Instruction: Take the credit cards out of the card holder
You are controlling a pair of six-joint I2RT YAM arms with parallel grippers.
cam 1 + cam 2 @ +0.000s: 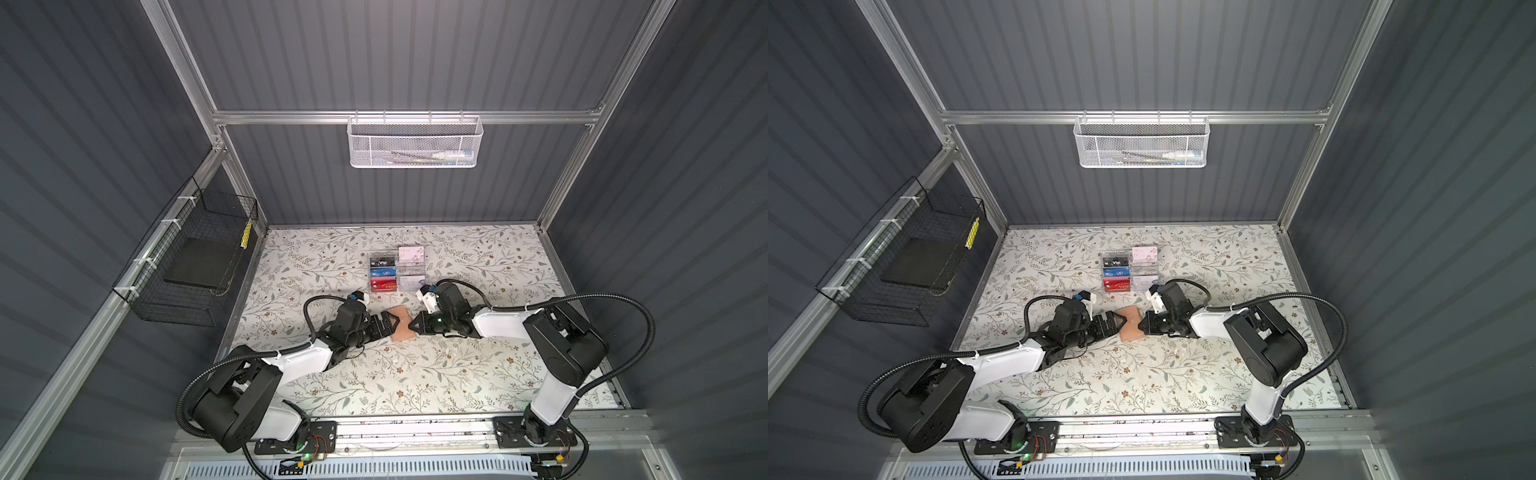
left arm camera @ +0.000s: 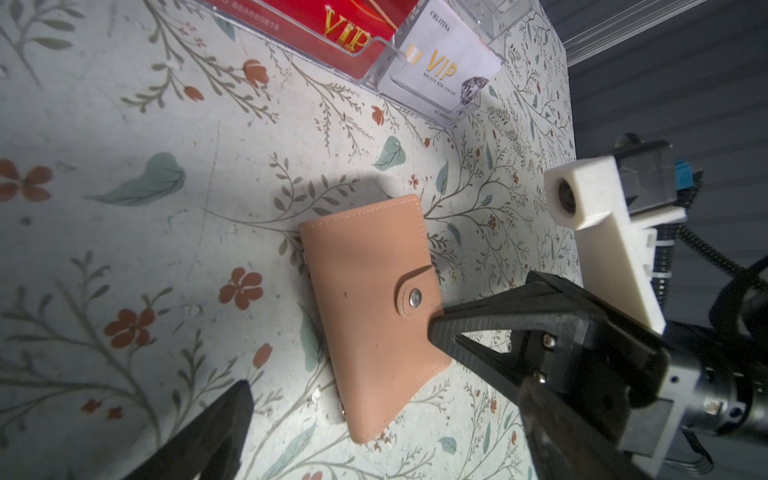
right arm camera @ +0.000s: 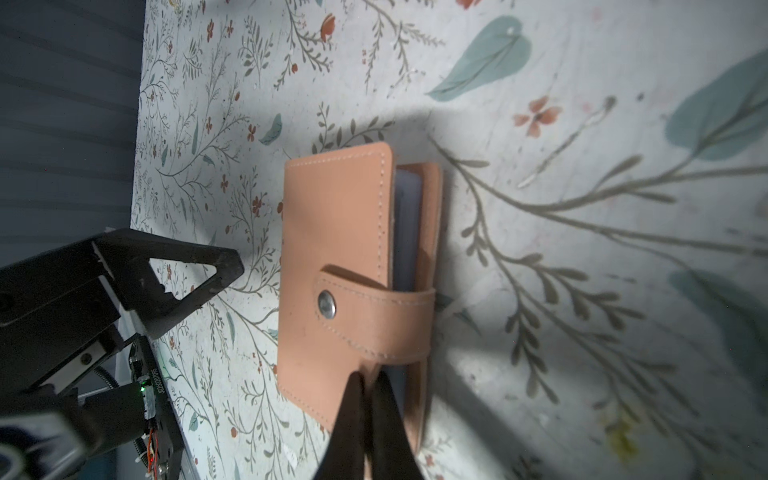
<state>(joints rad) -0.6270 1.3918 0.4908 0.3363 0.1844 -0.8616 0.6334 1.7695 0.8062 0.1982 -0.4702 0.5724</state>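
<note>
Your card holder (image 1: 402, 328) lies shut on the desk (image 1: 457, 374), mid-desk between the two grippers, its snap tab (image 3: 374, 311) fastened over the right edge. Grey-clear sleeves (image 3: 405, 232) show between the covers (what they hold is hidden).

Your right gripper (image 3: 368, 386) has its fingers pressed together against that right edge, just beside the tab; you cannot tell whether a cover edge is caught between them. Your left gripper (image 1: 388, 326) stands spread wide at the holder's left edge.

Just beyond, on the far side, a clear rack (image 2: 376, 72) shows a red card (image 2: 345, 25) reading "VIP" in gold and a white card (image 2: 444, 66) reading "CHLITINA" and "VIP". The black card (image 1: 383, 262) and blue card (image 1: 384, 273) also say "Vip".

The desk wears a pale print of leaves and rust flowers. Grey ribbed walls in an aluminium frame surround it, with a white mesh basket (image 1: 374, 145) on the far rail and a black wire basket (image 1: 178, 309) on the left.
</note>
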